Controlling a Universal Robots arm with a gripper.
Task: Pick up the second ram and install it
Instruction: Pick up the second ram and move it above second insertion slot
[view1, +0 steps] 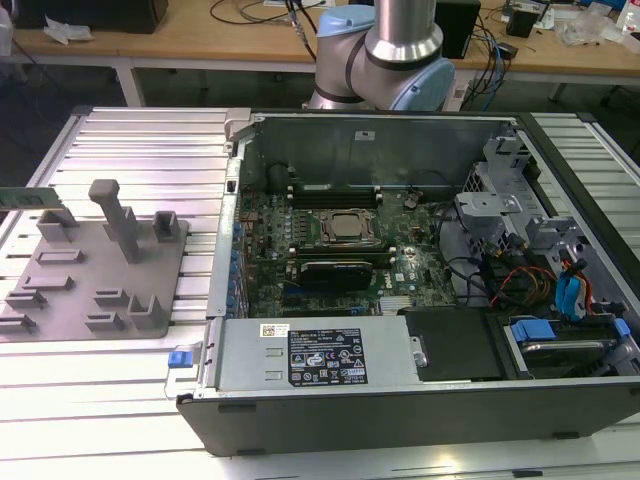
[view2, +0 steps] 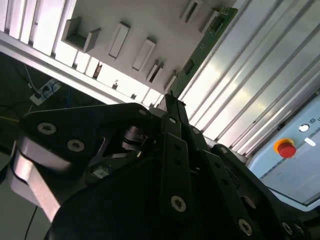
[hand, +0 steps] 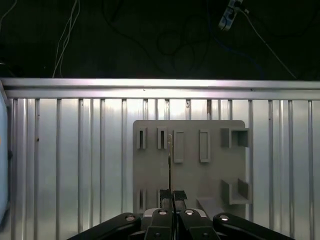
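A ribbed aluminium table top is seen across the exterior view, with bright glare thrown on its slats at seven o'clock. Behind it, from ten to two o'clock, a wooden workbench is set on pale legs, and loose cables are strewn over it. In the first wrist view a dark floor is shown beyond the table edge, where a power strip and thin wires are laid.

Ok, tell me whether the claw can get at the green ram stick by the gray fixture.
Probably yes. In both wrist views the second ram runs straight to the claw, over the gray fixture, with nothing between them.
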